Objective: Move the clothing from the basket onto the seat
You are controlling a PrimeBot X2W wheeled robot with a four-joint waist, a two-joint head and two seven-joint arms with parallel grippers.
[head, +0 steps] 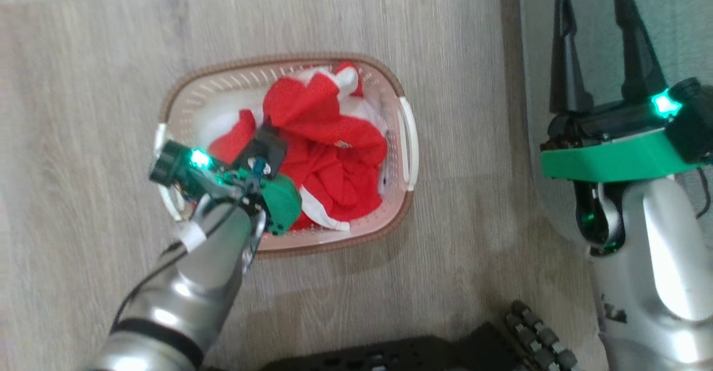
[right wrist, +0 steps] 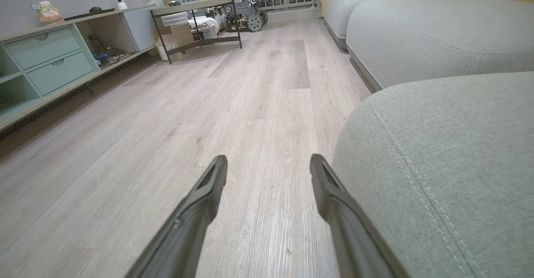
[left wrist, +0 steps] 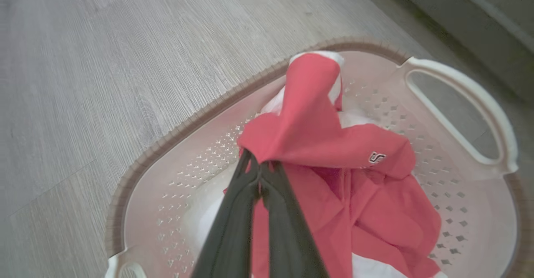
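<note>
The red clothing with white trim lies bunched in the cream basket on the floor. My left gripper reaches down into the basket and is shut on a fold of the clothing; its two dark fingers meet at the fabric's edge in the left wrist view, gripper. My right gripper stands open at the right, over the edge of the grey-green seat. In the right wrist view that gripper holds nothing, with the seat just to its right.
Pale wood-look floor surrounds the basket. My dark wheeled base shows at the bottom. Farther off stand a low cabinet with green drawers, a metal-legged table and more sofa cushions.
</note>
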